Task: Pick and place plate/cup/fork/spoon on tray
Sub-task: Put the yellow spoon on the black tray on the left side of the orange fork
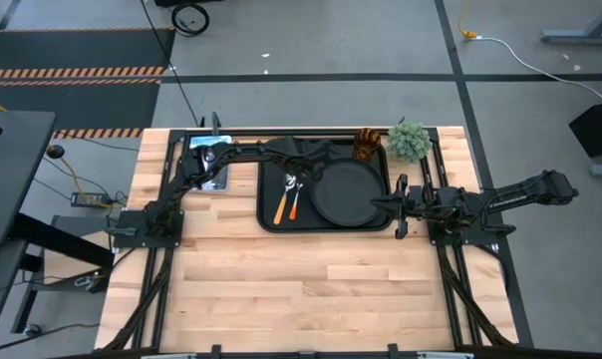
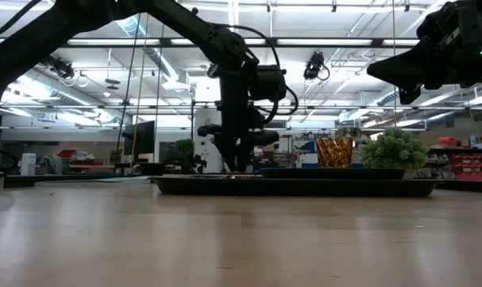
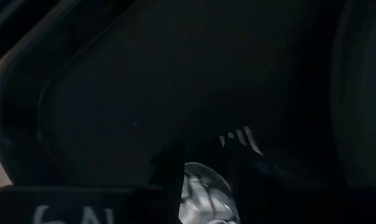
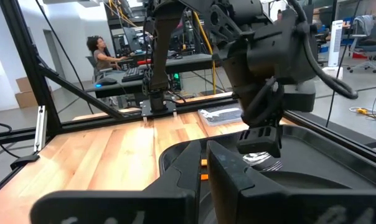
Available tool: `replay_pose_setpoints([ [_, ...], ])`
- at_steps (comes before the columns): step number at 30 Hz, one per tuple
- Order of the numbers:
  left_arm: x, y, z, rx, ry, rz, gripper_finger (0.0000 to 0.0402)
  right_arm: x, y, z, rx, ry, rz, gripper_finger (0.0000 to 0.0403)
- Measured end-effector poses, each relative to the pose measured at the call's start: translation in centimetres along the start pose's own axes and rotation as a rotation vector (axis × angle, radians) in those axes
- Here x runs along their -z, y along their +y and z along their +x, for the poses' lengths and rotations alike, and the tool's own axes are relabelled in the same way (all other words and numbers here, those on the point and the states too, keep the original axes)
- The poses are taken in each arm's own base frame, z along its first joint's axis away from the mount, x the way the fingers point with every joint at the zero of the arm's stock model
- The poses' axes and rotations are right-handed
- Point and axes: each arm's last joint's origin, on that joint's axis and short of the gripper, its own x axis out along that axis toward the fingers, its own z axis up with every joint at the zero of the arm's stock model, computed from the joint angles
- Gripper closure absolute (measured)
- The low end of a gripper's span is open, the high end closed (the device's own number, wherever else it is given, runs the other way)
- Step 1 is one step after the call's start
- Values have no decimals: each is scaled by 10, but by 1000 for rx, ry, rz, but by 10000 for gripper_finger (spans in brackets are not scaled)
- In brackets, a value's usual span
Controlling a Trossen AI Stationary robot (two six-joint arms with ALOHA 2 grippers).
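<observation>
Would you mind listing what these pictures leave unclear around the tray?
- Left tool: the high view has the arm over it; in the left wrist view the spoon sits between its fingers, but contact is lost in darkness.
- Fork and spoon: low view, hidden behind the tray rim.
- Plate: low view, only its edge shows.
- Cup: low view, its base is behind the tray rim.
- Right tool: too small in the high view.
</observation>
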Motion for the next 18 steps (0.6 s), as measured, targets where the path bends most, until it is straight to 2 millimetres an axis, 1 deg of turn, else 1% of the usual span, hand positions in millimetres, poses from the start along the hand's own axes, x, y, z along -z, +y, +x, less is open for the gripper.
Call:
replay_pose_setpoints([
  [2, 4, 1, 4, -11, 17, 21, 281, 0, 0, 0, 0, 0, 0, 369],
  [7, 10, 2, 7, -30, 50, 71, 281, 0, 0, 0, 0, 0, 0, 369],
  [18, 10, 4, 7, -51, 49, 111, 281, 0, 0, 0, -1, 0, 0, 369],
])
